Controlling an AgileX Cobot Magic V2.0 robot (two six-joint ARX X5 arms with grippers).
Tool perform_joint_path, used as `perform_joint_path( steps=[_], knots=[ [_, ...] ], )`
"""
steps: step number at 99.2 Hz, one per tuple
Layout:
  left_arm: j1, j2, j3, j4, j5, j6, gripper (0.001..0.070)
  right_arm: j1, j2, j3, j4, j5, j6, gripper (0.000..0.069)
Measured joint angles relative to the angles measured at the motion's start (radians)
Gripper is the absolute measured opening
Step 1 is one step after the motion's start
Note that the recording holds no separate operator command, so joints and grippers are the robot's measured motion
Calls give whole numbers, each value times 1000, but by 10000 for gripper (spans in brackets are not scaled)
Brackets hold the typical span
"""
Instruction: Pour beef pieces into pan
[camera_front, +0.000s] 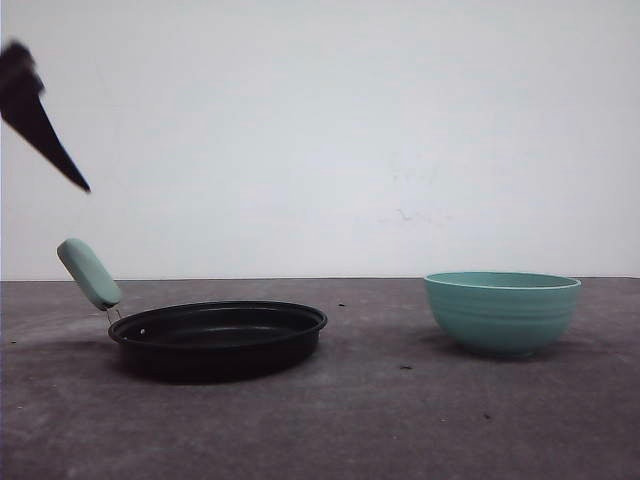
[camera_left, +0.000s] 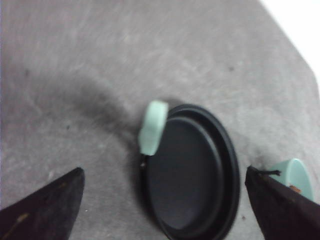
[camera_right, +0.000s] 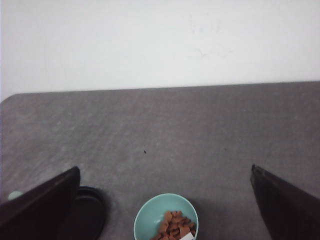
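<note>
The black pan (camera_front: 218, 335) with a mint-green handle (camera_front: 89, 273) rests on the table at the left; its inside looks bare (camera_left: 187, 180). The beef pieces (camera_right: 175, 226) lie heaped in the teal bowl (camera_right: 157, 217), which stands at the right (camera_front: 502, 312). My left gripper (camera_left: 162, 200) hovers open high above the pan, its fingers (camera_left: 45, 205) spread wide either side; one finger (camera_front: 40, 120) shows at the upper left in the front view. My right gripper (camera_right: 165, 200) hangs open high above the bowl, with nothing between its fingers (camera_right: 40, 202).
The grey table (camera_front: 400, 420) carries a few dark specks. A white wall stands behind its far edge. Part of the pan (camera_right: 90, 215) shows beside the bowl in the right wrist view.
</note>
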Motion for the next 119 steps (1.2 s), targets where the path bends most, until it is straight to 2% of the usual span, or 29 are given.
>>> perform_joint_path(
  steps=[6,23,46,51,58,64,79,90,95,109,119],
  knots=[
    [-5,54,0,63,8,-10,628,0,0,0,-4,0,0,682],
    [-13,225,0,234,79,-36,628,0,0,0,-27,0,-2,682],
    [-22,402,0,332,91,-79,618,0,-3,0,-79,0,-6,682],
    [-21,417,0,366,89,-86,570,0,-5,0,-85,0,-6,682],
    [-25,445,0,400,89,-97,435,0,-6,0,-87,0,-6,682],
    [-29,461,0,435,89,-103,355,0,-7,0,-94,0,-6,682],
    [-48,495,13,475,89,-104,269,0,-8,0,-101,0,-6,682],
    [-58,510,14,472,88,-102,80,0,-8,0,-101,0,-9,682],
    [-58,510,14,473,88,-96,59,0,-8,0,-101,2,-16,682],
    [-58,510,15,501,86,-82,56,0,-8,0,-119,18,-26,682],
    [-59,488,17,498,106,-76,56,0,8,0,-166,54,-43,682]
  ],
)
